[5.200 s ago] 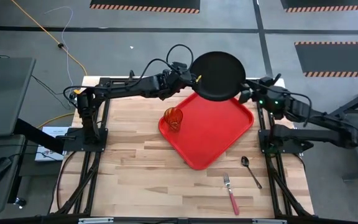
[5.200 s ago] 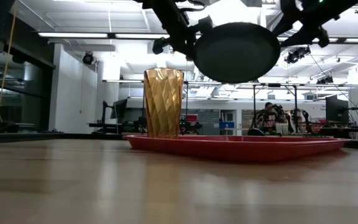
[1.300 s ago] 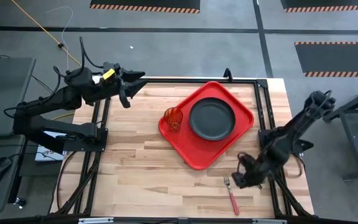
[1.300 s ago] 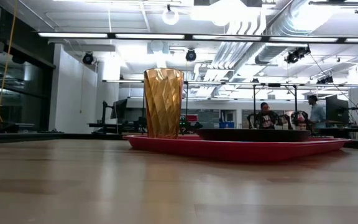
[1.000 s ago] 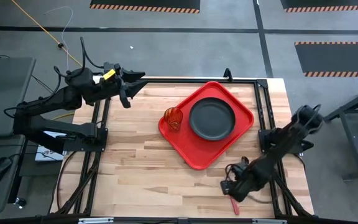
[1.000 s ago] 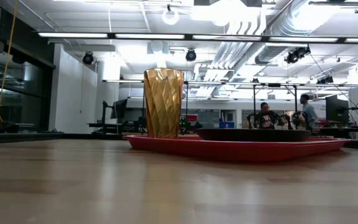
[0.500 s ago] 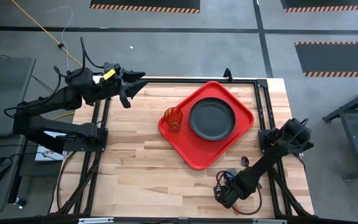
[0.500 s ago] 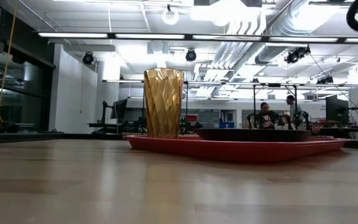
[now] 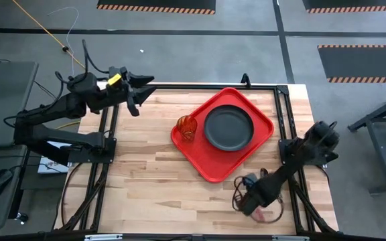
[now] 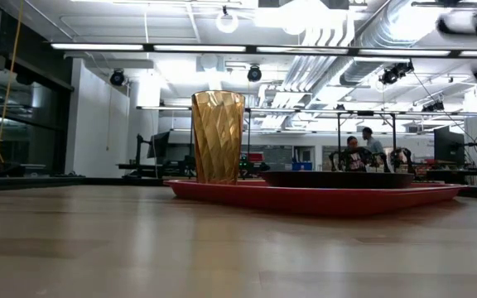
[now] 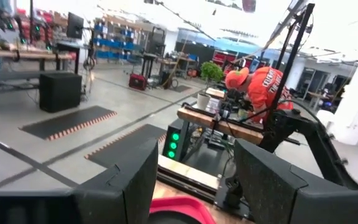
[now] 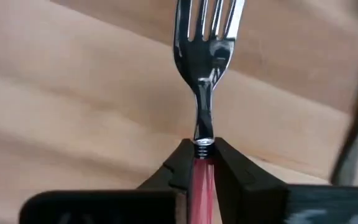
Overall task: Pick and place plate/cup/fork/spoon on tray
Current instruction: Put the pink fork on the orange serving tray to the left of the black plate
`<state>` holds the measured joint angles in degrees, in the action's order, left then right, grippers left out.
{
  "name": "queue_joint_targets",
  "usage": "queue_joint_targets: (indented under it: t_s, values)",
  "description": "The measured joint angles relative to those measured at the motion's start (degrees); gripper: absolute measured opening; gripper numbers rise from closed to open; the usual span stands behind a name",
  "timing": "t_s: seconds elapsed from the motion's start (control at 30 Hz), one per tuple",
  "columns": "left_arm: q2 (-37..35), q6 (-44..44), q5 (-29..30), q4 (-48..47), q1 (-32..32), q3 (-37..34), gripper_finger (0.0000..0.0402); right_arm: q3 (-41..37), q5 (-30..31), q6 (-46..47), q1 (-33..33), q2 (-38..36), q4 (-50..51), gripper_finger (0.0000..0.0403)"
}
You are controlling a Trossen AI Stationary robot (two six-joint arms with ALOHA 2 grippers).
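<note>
The right gripper (image 9: 252,201) is low over the near right part of the wooden desk (image 9: 146,181). In the right wrist view its jaws are closed tight on the pink handle of the fork (image 12: 204,74). The two dark fingers (image 12: 178,167) press on the handle from both sides, right where the pink part meets the silver part. The silver tines stick out past the jaws, over the wood. From above, the arm hides most of the fork, and only a bit of pink shows just beside the gripper.

The red tray (image 9: 206,161) lies in the middle of the desk, turned like a diamond. The dark plate (image 9: 228,128) sits flat inside it. The orange cup (image 9: 187,126) stands upright at the left edge of the tray, just beside the plate. In the low view the cup (image 10: 218,136) stands tall at the left end of the tray (image 10: 313,197), with the plate (image 10: 338,179) low to its right.

The spoon shows only in part, beside the right gripper.

The left gripper (image 9: 134,98) waits up at the far left corner of the desk, well apart from the tray. Its jaws are open and hold nothing.

Far behind the desk, two people (image 10: 358,151) are in the room.
</note>
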<state>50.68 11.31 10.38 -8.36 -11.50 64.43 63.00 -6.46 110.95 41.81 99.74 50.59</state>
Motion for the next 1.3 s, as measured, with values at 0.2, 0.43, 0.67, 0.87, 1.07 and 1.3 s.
queue_joint_targets:
  t_s: [0.2,0.43,0.67,0.87,1.07,1.3]
  values:
    - [-1.79,-0.57,2.26,0.06,-0.12,0.01,0.0200,0.23,8.65,-12.57,-5.77,-14.33,1.50,0.0009]
    - [-2.79,-0.51,2.40,0.11,-0.12,0.01,0.0200,0.27,11.07,-36.09,-23.09,-15.05,-9.99,0.0005]
    - [-2.72,-0.46,2.40,0.07,-0.12,0.01,0.0200,3.88,6.62,-58.25,-38.00,-4.46,-14.63,0.0005]
    - [-2.72,-0.46,2.42,0.07,-0.12,0.01,0.0200,8.75,2.41,-66.99,-39.80,1.67,-14.83,0.0005]
    - [-2.72,-0.46,2.42,0.09,-0.12,0.01,0.0200,9.36,2.03,-68.74,-39.14,6.56,-12.47,0.0005]
    - [-2.72,-0.48,2.42,0.25,-0.12,0.01,0.0200,9.41,6.95,-65.97,-39.59,7.28,-7.43,0.0005]
